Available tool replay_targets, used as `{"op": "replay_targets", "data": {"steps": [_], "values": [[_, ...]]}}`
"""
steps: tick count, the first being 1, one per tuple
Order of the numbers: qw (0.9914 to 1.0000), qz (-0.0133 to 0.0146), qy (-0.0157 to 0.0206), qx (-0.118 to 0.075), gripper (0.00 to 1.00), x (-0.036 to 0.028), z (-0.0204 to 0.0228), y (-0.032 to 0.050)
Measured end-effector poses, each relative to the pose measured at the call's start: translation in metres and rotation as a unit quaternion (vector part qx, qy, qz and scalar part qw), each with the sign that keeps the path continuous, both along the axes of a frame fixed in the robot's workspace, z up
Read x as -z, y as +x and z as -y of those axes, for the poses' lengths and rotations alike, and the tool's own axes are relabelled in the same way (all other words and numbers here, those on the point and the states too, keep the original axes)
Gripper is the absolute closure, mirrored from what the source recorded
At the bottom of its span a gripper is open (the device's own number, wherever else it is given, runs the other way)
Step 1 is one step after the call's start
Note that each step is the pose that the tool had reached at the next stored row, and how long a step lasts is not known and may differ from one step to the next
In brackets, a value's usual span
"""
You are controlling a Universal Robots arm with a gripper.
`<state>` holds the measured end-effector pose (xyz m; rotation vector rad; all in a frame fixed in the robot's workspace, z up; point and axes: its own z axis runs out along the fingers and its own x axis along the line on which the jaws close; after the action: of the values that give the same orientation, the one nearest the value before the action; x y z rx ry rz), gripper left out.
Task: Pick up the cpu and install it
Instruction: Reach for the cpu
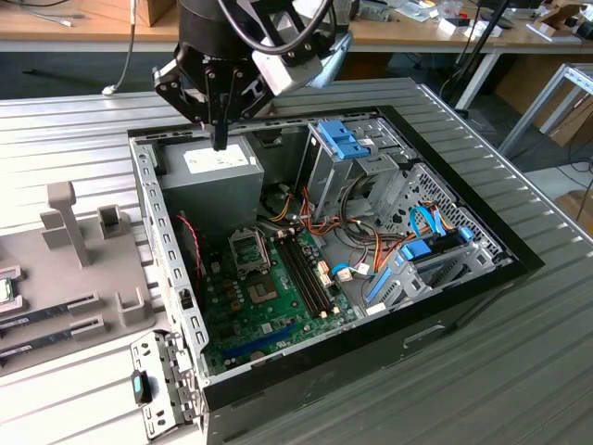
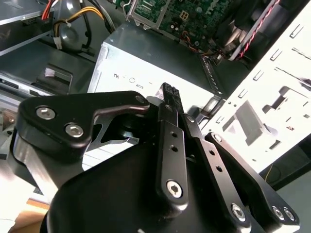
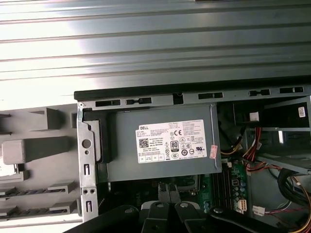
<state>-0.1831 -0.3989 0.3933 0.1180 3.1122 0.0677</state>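
Directly below the pincer [image 1: 220,142] sits the power supply [image 1: 215,181].

cpu [image 1: 5,290] | seemingly a grey-topped square chip, green rim | lying flat | well apart from gripper [image 1: 220,141], unheld

A grey ribbed metal surface [image 1: 519,371] carries everything here; an open black computer case [image 1: 371,366] lies on its side across the middle of it; just beside the case, toward the exterior view's left, a flat grey holder tray [image 1: 102,269] with upright posts rests on the same ribs.
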Motion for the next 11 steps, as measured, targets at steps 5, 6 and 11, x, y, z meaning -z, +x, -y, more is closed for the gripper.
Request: {"op": "replay_targets", "data": {"steps": [5, 6, 11], "values": [[1.0, 0.0001, 0.0, 0.0, 0.89, 0.0, 0.0, -0.0065], [1.0, 0.0001, 0.0, 0.0, 0.89, 0.0, 0.0, -0.0076], [1.0, 0.0001, 0.0, 0.0, 0.89, 0.0, 0.0, -0.0141]]}}
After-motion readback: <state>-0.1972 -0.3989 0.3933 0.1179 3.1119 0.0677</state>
